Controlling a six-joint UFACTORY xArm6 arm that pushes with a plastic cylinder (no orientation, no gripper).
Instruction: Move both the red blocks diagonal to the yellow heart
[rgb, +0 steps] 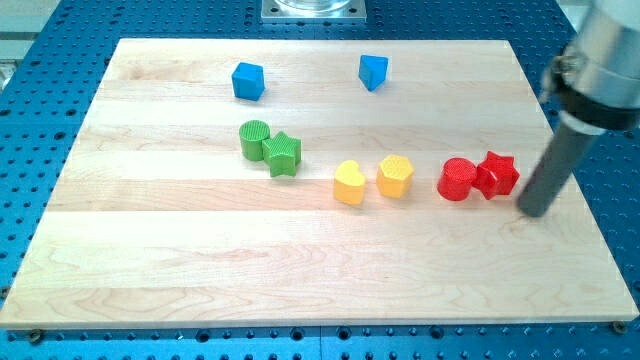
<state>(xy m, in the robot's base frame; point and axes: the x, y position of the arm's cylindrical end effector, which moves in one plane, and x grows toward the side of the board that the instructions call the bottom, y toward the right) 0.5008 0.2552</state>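
A red cylinder (457, 180) and a red star (497, 175) sit touching each other at the view's right of the wooden board (200, 260). The yellow heart (349, 183) lies near the middle, with a yellow hexagon block (395, 176) just to its right. My tip (536, 211) rests on the board just right of and slightly below the red star, a small gap away from it. The rod rises toward the view's upper right.
A green cylinder (254, 139) and green star (283, 153) touch each other left of centre. A blue cube (248, 81) and a blue block (373, 71) sit near the view's top. The board's right edge is close to my tip.
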